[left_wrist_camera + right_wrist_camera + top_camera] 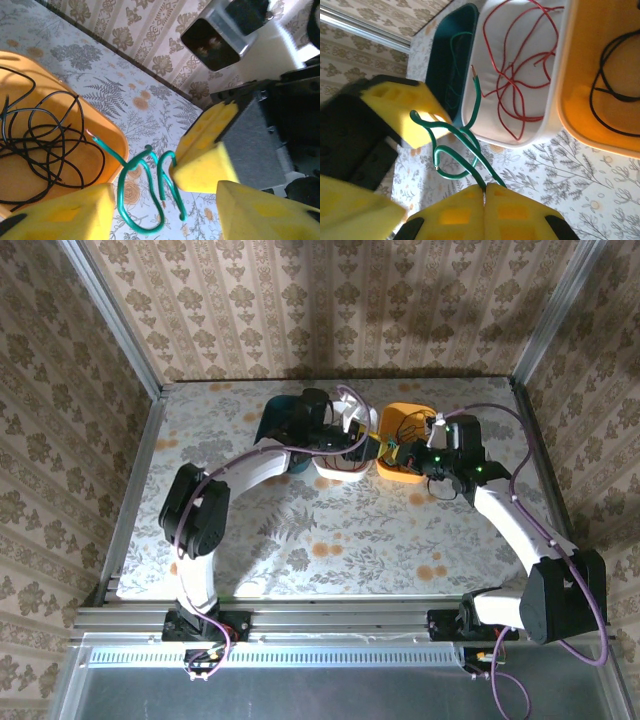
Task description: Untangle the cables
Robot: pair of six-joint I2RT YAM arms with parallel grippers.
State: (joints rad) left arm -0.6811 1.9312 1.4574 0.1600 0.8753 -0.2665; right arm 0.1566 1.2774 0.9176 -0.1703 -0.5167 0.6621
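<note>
The right gripper (485, 192) is clenched on the green cable (478, 97): in the right wrist view its two yellow fingers meet at 6 o'clock, and the cable goes into the seam between them. From that pinch the cable climbs toward 11 o'clock in a few loose bends. One bare-tipped end stands up over the near rim of the white bin (540, 135). Another bend reaches across to 9 o'clock, where it touches a yellow finger (402, 107) of the left gripper.

The left gripper (165, 202) stands released. In its own wrist view the fingers sit apart at 7 and 5 o'clock, and the green loops hang between them, just beside the 7 o'clock finger. I cannot tell whether the loops touch it. The right gripper's yellow block sits at 3 o'clock of those loops.

The whole green cable hangs above the floral table (580, 200), over the bins. The red cable (511, 80) lies as a loose squiggle in the white bin at 12 o'clock of the right wrist view. A black cable (591, 102) lies in the orange bin (580, 117) at 2 o'clock. A thinner green cable (454, 55) lies in the teal bin (440, 65) at 11 o'clock.
</note>
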